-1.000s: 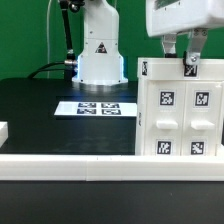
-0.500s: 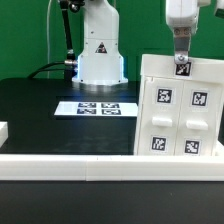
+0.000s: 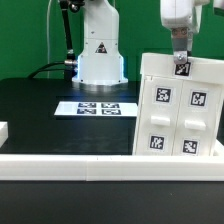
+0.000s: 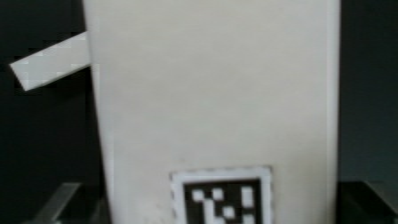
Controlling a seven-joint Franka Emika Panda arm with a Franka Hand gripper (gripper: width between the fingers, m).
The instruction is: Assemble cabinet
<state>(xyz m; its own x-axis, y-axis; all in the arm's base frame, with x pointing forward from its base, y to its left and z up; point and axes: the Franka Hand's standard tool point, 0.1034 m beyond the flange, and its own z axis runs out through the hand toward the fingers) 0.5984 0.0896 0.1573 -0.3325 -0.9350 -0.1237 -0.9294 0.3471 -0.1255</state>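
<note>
**Cabinet upright at the front rail, gripper on its top edge**

Cabinet stands on the black table, at the exterior view's right, just behind the white front rail. The face turned toward the camera carries two tall panels, each with a handle and two black-and-white tags; the box looks slightly tilted, though how far is hard to judge.

Directly above the cabinet, the gripper comes straight down, and its fingers reach the cabinet's top edge, where a small tag sits. In the wrist view a tall white slab of the cabinet fills the middle of the picture, with a tag low on it; dark finger parts show on either side of the slab, so the jaws appear closed around the cabinet's wall.

Behind the cabinet and toward the exterior view's left, the marker board lies flat on the table, well apart from the cabinet. Behind the marker board stands the white robot base. A small white piece shows at the exterior view's left edge, far from the cabinet.
</note>
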